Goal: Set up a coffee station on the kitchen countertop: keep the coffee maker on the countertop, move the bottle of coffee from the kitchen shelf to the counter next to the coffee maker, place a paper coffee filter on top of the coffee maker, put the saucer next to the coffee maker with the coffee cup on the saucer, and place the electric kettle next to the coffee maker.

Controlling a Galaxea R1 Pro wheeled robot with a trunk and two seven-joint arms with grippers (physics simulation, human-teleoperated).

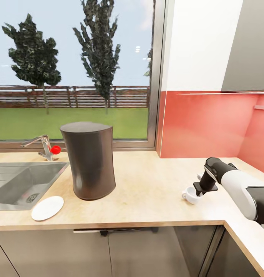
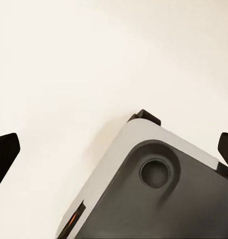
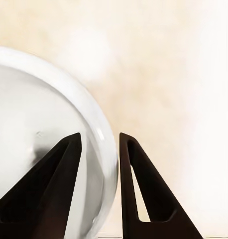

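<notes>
While the kitchen countertop [image 1: 147, 184] runs along under the window and turns at its right corner, the coffee maker [image 1: 89, 159] stands upright near its middle, just beside the inset sink [image 1: 20, 184]. At the front edge, close to the sink's front corner, lies the saucer [image 1: 47, 208], bare, near the coffee maker's foot. Well apart from both, towards the right corner, sits the coffee cup [image 1: 190, 195]. The right gripper [image 1: 204, 187] is down on it: in the right wrist view one finger [image 3: 49, 194] reaches inside the bowl and the other stands outside, the cup's wall [image 3: 106, 149] between them, jaws narrowed around the rim and seemingly pinching it. The left gripper's jaws [image 2: 114, 154] are spread, holding nothing. I judge the cup-to-saucer step is in hand; next calls for a steady lift, carrying past the coffee maker, and setting the cup centred on the saucer.
</notes>
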